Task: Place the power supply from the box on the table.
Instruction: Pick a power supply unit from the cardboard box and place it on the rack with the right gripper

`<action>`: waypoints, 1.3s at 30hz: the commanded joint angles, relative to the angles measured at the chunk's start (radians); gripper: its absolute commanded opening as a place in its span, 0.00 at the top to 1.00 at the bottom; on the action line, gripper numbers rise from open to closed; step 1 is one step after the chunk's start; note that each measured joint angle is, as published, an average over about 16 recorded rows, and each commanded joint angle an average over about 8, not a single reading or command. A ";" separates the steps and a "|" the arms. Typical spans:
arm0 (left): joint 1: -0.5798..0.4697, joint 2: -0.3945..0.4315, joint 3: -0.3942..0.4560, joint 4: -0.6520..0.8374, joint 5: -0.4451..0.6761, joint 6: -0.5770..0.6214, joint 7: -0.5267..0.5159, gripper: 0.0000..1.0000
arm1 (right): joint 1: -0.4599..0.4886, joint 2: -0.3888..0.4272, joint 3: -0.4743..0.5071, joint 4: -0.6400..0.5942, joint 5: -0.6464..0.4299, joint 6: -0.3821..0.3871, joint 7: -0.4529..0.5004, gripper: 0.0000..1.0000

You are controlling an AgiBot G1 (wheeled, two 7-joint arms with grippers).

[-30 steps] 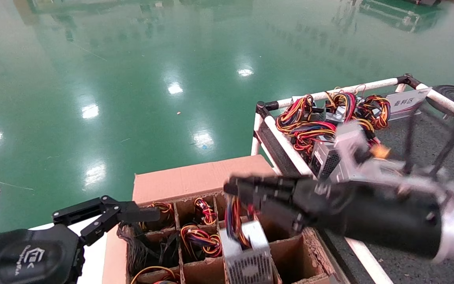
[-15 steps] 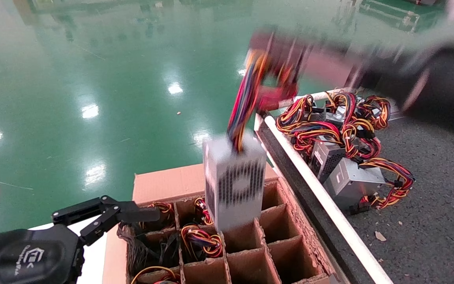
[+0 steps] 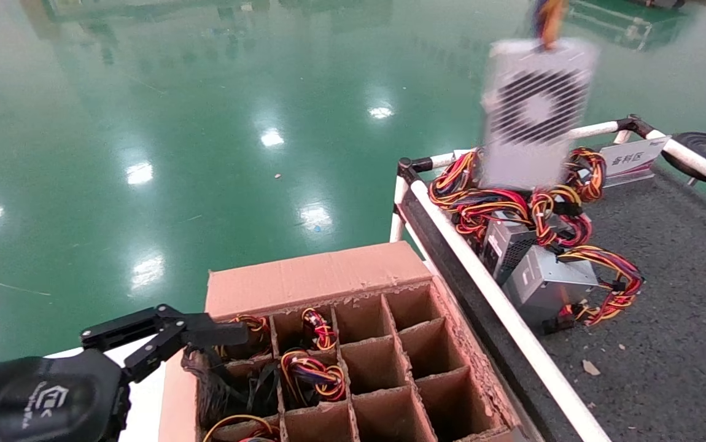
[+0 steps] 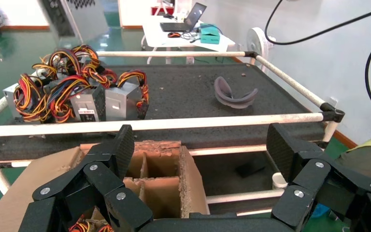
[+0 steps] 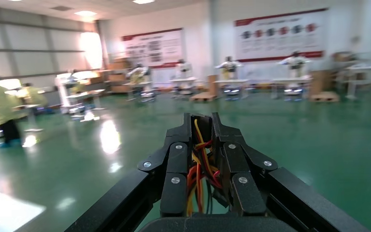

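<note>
- On my head camera the small silver-grey metal power supply with the round slotted fan grille hangs in the air by its red, yellow and orange wire bundle; it is high on the far right, over the far rail of the table and above the pile already lying there; its grille face is turned toward me
- My right gripper is out of the head camera's view; on its own wrist camera I see its black fingers pinched together on those coloured wires, so it is grasping the power supply by the bundle; the unit's body is not visible from that camera
- The brown cardboard box with a grid of square divider cells and rough torn edges sits near me, just left of the table; its right-hand cells look bare, while the left-hand cells hold coloured wire loops
- The large dark grey speckled table edged by white tube rails lies to the right; at its far left corner rests a heap of other silver power supplies with tangled wires
- My left gripper hovers at the near left, by the box's left edge; its fingers are spread wide apart and hold nothing
</note>
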 commanded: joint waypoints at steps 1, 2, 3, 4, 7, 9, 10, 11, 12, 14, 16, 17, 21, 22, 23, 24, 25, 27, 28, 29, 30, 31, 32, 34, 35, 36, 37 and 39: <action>0.000 0.000 0.000 0.000 0.000 0.000 0.000 0.00 | 0.042 0.002 0.001 -0.063 -0.019 -0.005 -0.031 1.00; 0.000 0.000 0.000 0.000 0.000 0.000 0.000 0.00 | 0.062 0.003 -0.001 -0.097 -0.030 -0.004 -0.049 1.00; 0.000 0.000 0.000 0.000 0.000 0.000 0.000 0.00 | 0.081 0.003 -0.004 -0.131 -0.042 -0.004 -0.067 1.00; 0.000 0.000 0.000 0.000 0.000 0.000 0.000 0.00 | 0.099 0.003 -0.006 -0.163 -0.054 -0.004 -0.084 1.00; 0.000 0.000 0.000 0.000 0.000 0.000 0.000 0.00 | 0.147 0.007 -0.014 -0.259 -0.086 -0.005 -0.135 1.00; 0.000 0.000 0.000 0.000 0.000 0.000 0.000 0.00 | 0.174 0.011 -0.018 -0.318 -0.102 -0.007 -0.167 1.00; 0.000 0.000 0.000 0.000 0.000 0.000 0.000 0.00 | 0.186 0.013 -0.020 -0.347 -0.108 -0.008 -0.183 1.00; 0.000 0.000 0.000 0.000 0.000 0.000 0.000 0.00 | 0.198 0.015 -0.021 -0.374 -0.114 -0.008 -0.199 1.00; 0.000 0.000 0.000 0.000 0.000 0.000 0.000 0.00 | 0.208 0.018 -0.021 -0.401 -0.120 -0.008 -0.214 1.00; 0.000 0.000 0.000 0.000 0.000 0.000 0.000 0.00 | 0.227 0.022 -0.023 -0.451 -0.129 -0.005 -0.244 1.00; 0.000 0.000 0.000 0.000 0.000 0.000 0.000 0.00 | 0.242 0.026 -0.024 -0.497 -0.138 0.001 -0.270 1.00; 0.000 0.000 0.000 0.000 0.000 0.000 0.000 0.00 | 0.249 0.029 -0.025 -0.519 -0.142 0.005 -0.282 1.00; 0.000 0.000 0.000 0.000 0.000 0.000 0.000 0.00 | 0.271 0.038 -0.028 -0.594 -0.156 0.017 -0.328 1.00; 0.000 0.000 0.000 0.000 0.000 0.000 0.000 0.00 | 0.276 0.040 -0.029 -0.610 -0.159 0.018 -0.339 1.00; 0.000 0.000 0.000 0.000 0.000 0.000 0.000 0.00 | 0.280 0.042 -0.029 -0.625 -0.161 0.019 -0.349 1.00; 0.000 0.000 0.000 0.000 0.000 0.000 0.000 0.00 | 0.284 0.044 -0.030 -0.639 -0.163 0.020 -0.359 1.00; 0.000 0.000 0.000 0.000 0.000 0.000 0.000 0.00 | 0.288 0.046 -0.031 -0.653 -0.166 0.022 -0.370 1.00; 0.000 0.000 0.000 0.000 0.000 0.000 0.000 0.00 | 0.294 0.050 -0.033 -0.678 -0.172 0.027 -0.390 1.00; 0.000 0.000 0.000 0.000 0.000 0.000 0.000 0.00 | 0.296 0.052 -0.035 -0.691 -0.176 0.031 -0.400 1.00; 0.000 0.000 0.000 0.000 0.000 0.000 0.000 0.00 | 0.298 0.054 -0.037 -0.704 -0.180 0.036 -0.409 1.00; 0.000 0.000 0.000 0.000 0.000 0.000 0.000 0.00 | 0.300 0.056 -0.039 -0.716 -0.184 0.041 -0.418 1.00; 0.000 0.000 0.000 0.000 0.000 0.000 0.000 0.00 | 0.301 0.057 -0.042 -0.728 -0.188 0.047 -0.427 1.00; 0.000 0.000 0.000 0.000 0.000 0.000 0.000 0.00 | 0.301 0.059 -0.044 -0.740 -0.193 0.053 -0.436 1.00; 0.000 0.000 0.000 0.000 0.000 0.000 0.000 0.00 | 0.300 0.062 -0.048 -0.763 -0.200 0.066 -0.451 1.00; 0.000 0.000 0.000 0.000 0.000 0.000 0.000 0.00 | 0.298 0.064 -0.050 -0.774 -0.203 0.073 -0.458 1.00; 0.000 0.000 0.001 0.000 0.000 0.000 0.000 0.00 | 0.297 0.065 -0.051 -0.784 -0.206 0.078 -0.465 1.00; 0.000 0.000 0.001 0.000 0.000 0.000 0.000 0.00 | 0.295 0.066 -0.053 -0.793 -0.209 0.082 -0.471 1.00; 0.000 0.000 0.001 0.000 0.000 0.000 0.000 0.00 | 0.289 0.067 -0.056 -0.810 -0.213 0.088 -0.481 1.00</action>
